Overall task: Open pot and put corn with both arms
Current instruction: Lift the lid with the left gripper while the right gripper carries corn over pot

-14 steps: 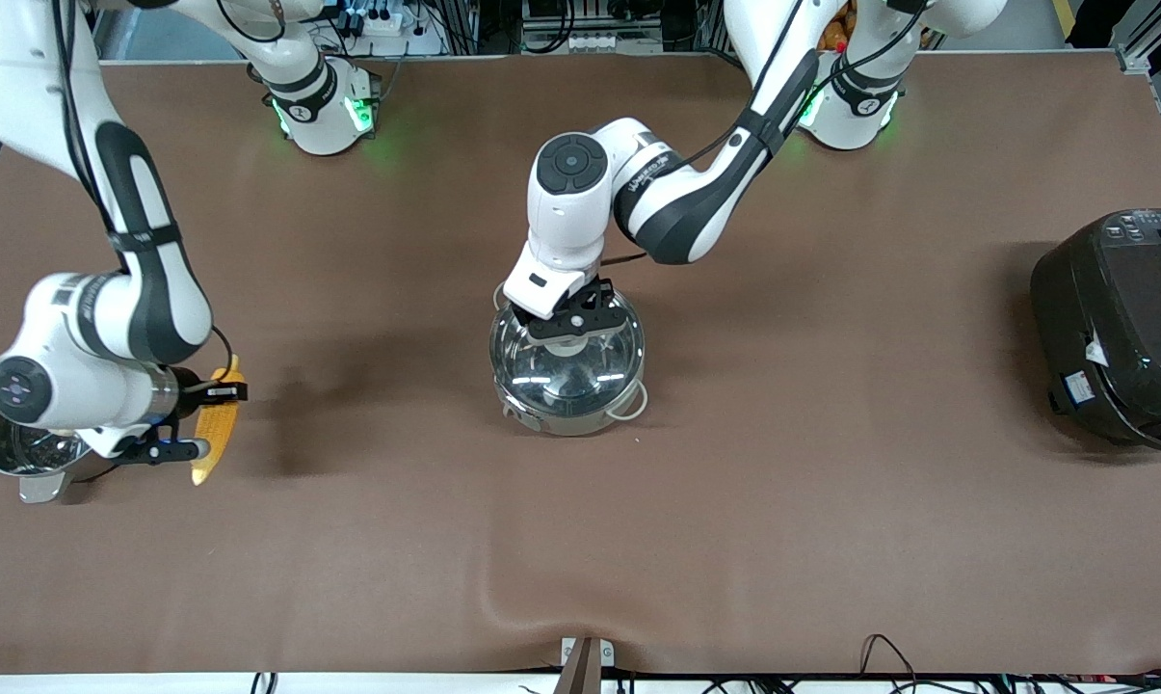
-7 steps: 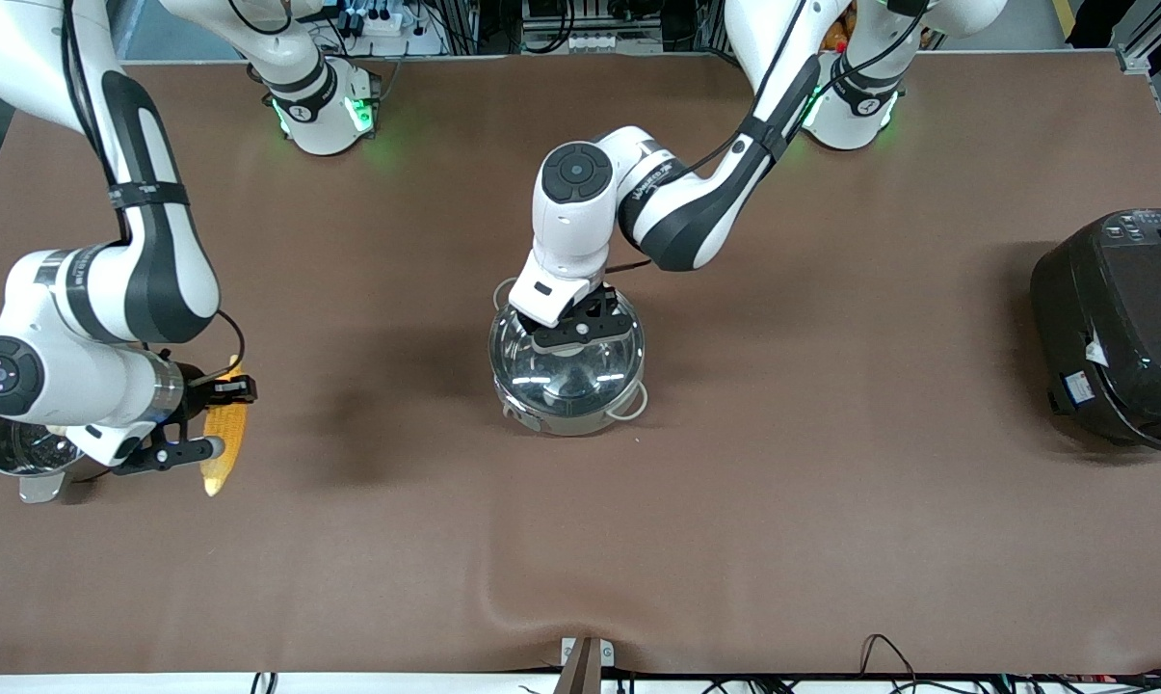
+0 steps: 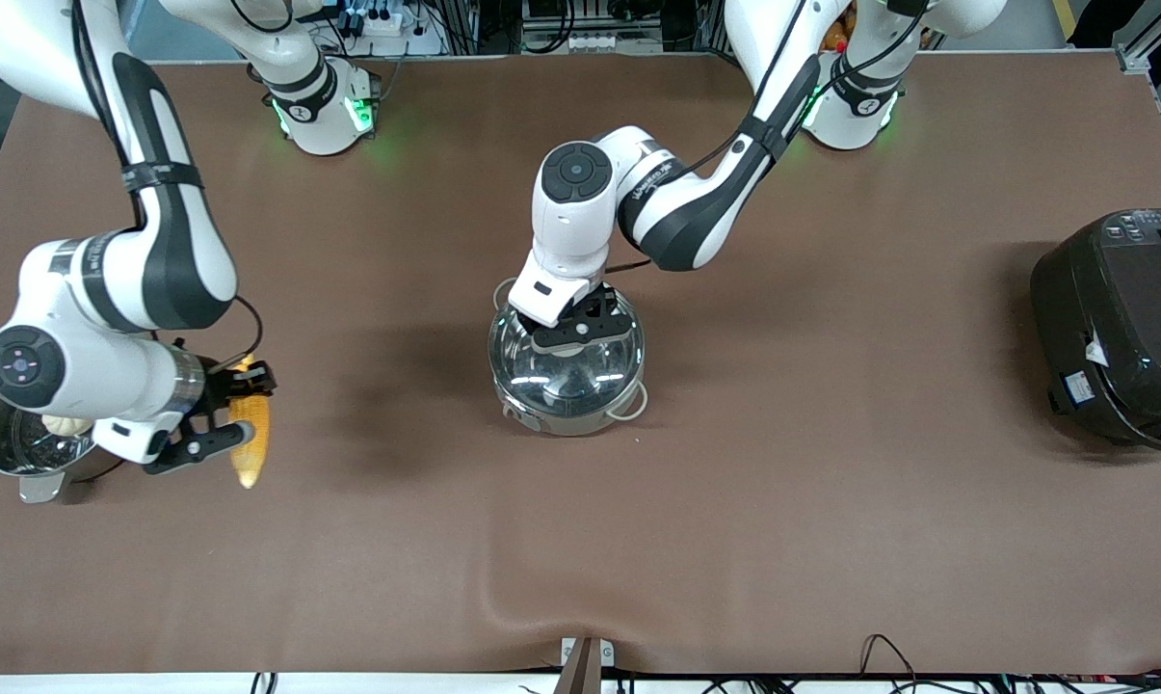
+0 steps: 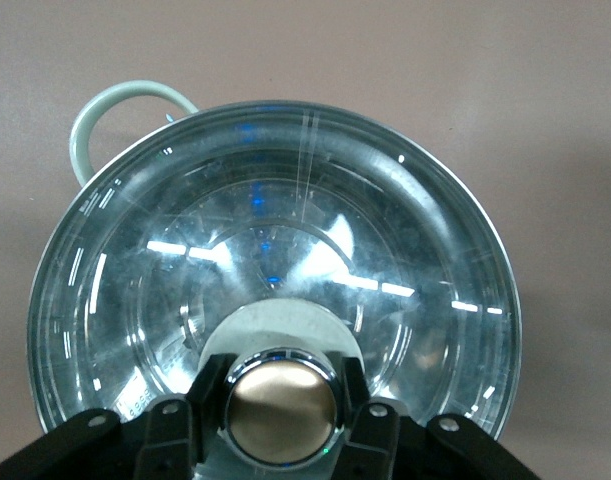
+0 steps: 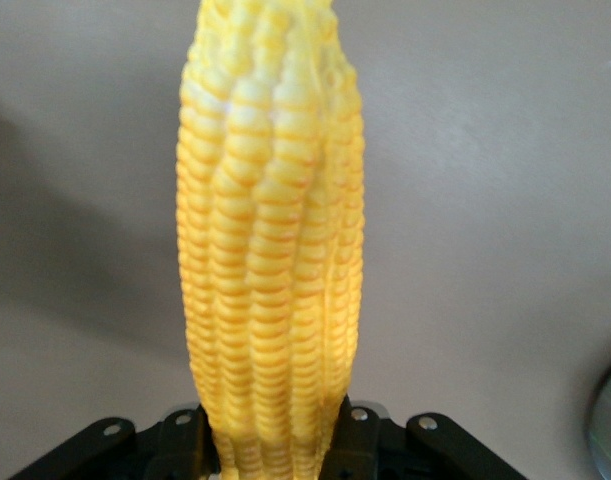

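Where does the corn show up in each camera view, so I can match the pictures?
Front view: the corn hangs in the right gripper, toward the right arm's end of the table, beside the steamer pot.
Left wrist view: not in it; only the pot's lid and knob show.
Right wrist view: the corn fills the middle, clamped at its base.
Shared landmark: the brown table, seen around the corn in the front and right wrist views.

A: Front camera is sitting high, looking down across the table (image 3: 734, 540) toward both arm bases at 12 o'clock.

B: Left wrist camera is looking down, close, onto the pot (image 4: 275, 270) lid; the front view is sharing that pot (image 3: 567, 371) at centre.

A: Right wrist camera is looking along the corn (image 5: 273, 250), very close; the front view is showing the same corn (image 3: 250, 439) near 9 o'clock.
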Robot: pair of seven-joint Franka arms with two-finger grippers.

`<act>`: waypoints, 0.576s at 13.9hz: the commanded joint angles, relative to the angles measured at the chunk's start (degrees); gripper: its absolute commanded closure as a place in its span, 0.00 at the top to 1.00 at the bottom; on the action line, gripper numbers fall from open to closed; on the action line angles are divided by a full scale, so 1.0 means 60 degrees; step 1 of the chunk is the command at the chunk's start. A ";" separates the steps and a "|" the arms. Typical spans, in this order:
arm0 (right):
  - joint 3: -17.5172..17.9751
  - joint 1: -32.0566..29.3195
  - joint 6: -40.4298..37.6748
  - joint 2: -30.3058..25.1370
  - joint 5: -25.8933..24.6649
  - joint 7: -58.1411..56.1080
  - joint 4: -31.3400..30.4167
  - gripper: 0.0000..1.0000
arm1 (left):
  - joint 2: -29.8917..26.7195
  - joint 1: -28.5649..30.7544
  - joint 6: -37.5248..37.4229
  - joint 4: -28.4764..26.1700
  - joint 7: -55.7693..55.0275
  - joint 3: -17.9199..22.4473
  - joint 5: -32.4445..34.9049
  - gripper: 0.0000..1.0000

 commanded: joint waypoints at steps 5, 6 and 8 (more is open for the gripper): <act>0.0523 0.0009 -0.0242 -0.0630 0.0042 -0.0209 -0.0080 0.00 | -0.2186 0.0334 -0.2674 0.0110 -0.0008 0.0053 -0.0399 0.00; 0.0668 0.0009 -0.0344 -0.0674 0.0042 -0.0209 -0.0066 0.00 | -0.2523 0.0480 -0.3086 0.0096 0.0021 0.0053 -0.0399 0.00; 0.0932 -0.0020 -0.0374 -0.0675 0.0042 -0.0224 -0.0066 0.00 | -0.3080 0.0875 -0.3877 0.0066 0.0603 0.0053 -0.0384 0.00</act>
